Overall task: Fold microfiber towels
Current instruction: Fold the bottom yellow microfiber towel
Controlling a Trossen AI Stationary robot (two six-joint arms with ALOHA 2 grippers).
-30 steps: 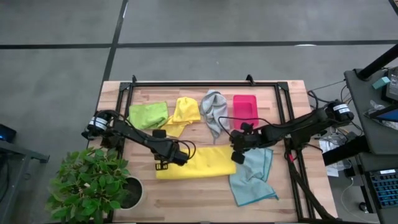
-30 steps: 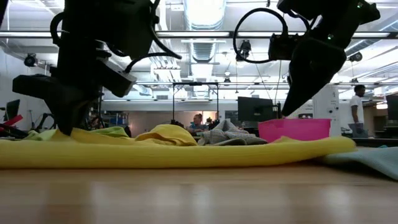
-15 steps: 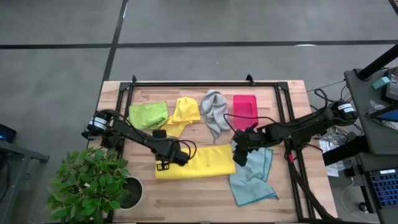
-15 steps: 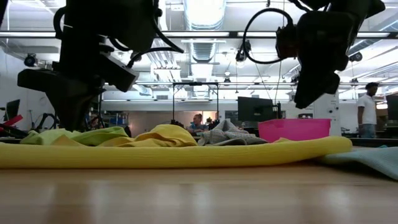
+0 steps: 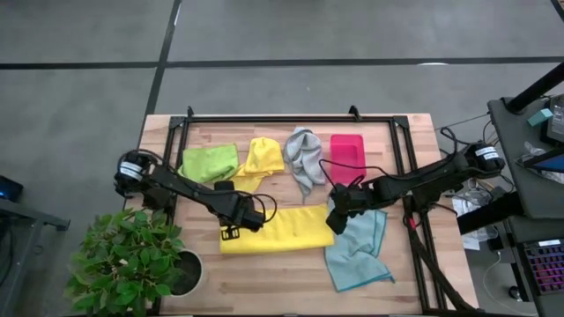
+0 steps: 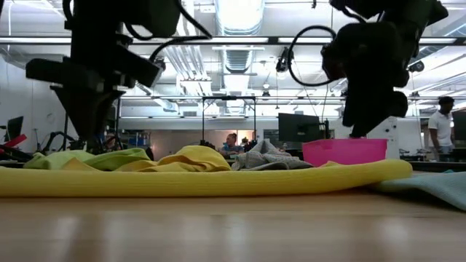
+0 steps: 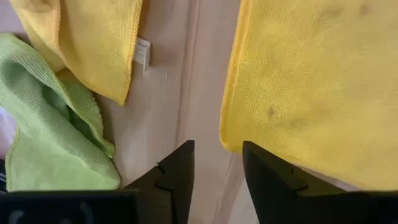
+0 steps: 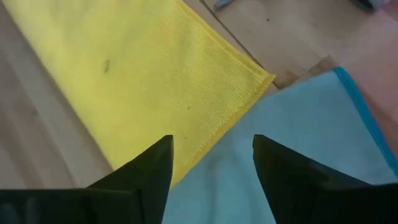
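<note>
Landmark is the folded yellow towel, a long flat strip lying on the wooden table at mid-table. Left gripper sits over that towel's left end, raised off the cloth; in the left wrist view its fingers stand apart with bare wood between them, gripping nothing, and the towel's corner lies just beside one finger. Right gripper is over the towel's right end, where it meets the light blue towel; in the right wrist view its fingers are spread wide and empty, with the yellow edge and the blue cloth both showing in the gap below. The blue towel lies spread, partly rumpled, to the right of the landmark, touching or slightly overlapping its end. Behind the landmark, toward the far edge: a lime green towel far left, a crumpled smaller yellow towel next to it, a bunched grey towel, then a pink tray. A potted plant stands at the table's near-left corner.
</note>
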